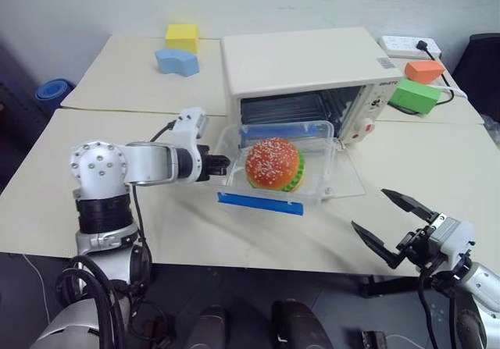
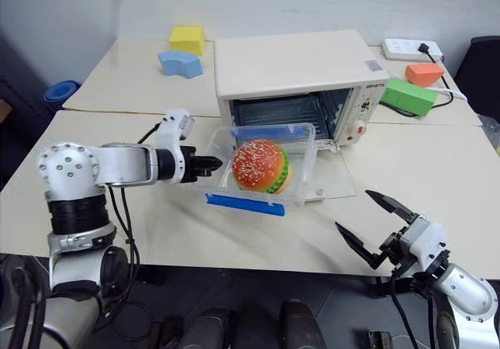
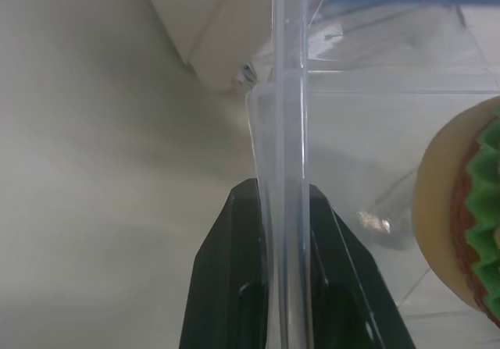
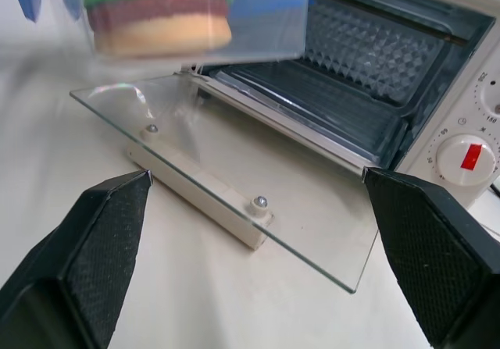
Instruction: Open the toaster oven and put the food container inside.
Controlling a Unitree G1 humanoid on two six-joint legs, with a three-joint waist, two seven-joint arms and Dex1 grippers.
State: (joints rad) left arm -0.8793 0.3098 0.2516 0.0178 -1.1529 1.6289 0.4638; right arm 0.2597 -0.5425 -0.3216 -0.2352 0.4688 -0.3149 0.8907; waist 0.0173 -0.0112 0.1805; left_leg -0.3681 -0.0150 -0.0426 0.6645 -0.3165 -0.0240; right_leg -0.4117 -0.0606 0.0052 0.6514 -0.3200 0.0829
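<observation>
Left eye view: the left gripper (image 1: pixel 221 163) pinches the end wall of the food container (image 1: pixel 277 167), held above the lowered glass door at the toaster oven (image 1: pixel 301 80) mouth; the right gripper (image 1: pixel 391 224) waits spread wide at four o'clock. Insertion is underway, I judge; next it must travel toward twelve o'clock, level, into the cavity.

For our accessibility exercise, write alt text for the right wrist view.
An open toaster oven, its glass door folded flat on the table, seen between open black gripper fingers. A clear food container holding a toy hamburger hangs above the door.
</observation>
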